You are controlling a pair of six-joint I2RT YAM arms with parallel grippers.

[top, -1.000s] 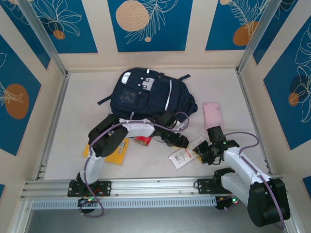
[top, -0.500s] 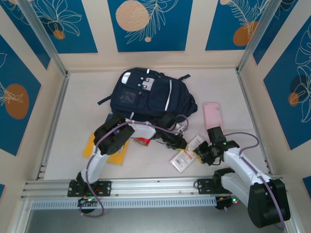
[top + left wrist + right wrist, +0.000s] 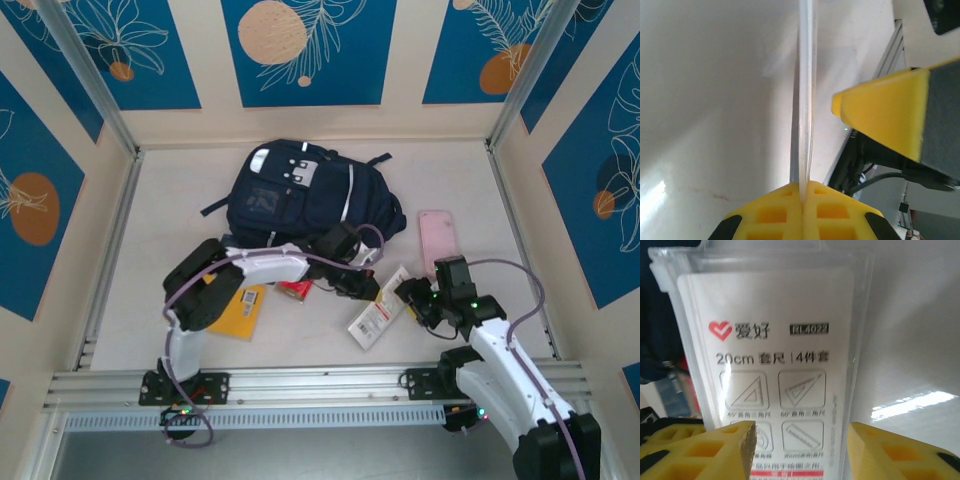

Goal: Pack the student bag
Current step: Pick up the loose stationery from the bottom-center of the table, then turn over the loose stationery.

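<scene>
The student bag (image 3: 300, 195), dark navy with pale stripes, lies flat at the back centre of the table. A clear ruler set package (image 3: 378, 312) with a white printed card lies between the two grippers in front of the bag. My left gripper (image 3: 370, 292) is shut on the package's thin clear edge (image 3: 806, 100), its yellow jaws (image 3: 804, 192) pressed together on it. My right gripper (image 3: 413, 300) stands open at the package's other end. Its yellow fingers (image 3: 725, 450) sit either side of the card (image 3: 775, 355), and one of them shows in the left wrist view.
A pink flat case (image 3: 436, 240) lies right of the bag. A yellow notebook (image 3: 240, 312) lies under the left arm, and a small red item (image 3: 295, 290) rests beside it. Aluminium rails edge the table on both sides and in front.
My left gripper has closed on the package's edge. My right gripper has opened and let go. The package has swung more upright, and the left elbow has shifted left.
</scene>
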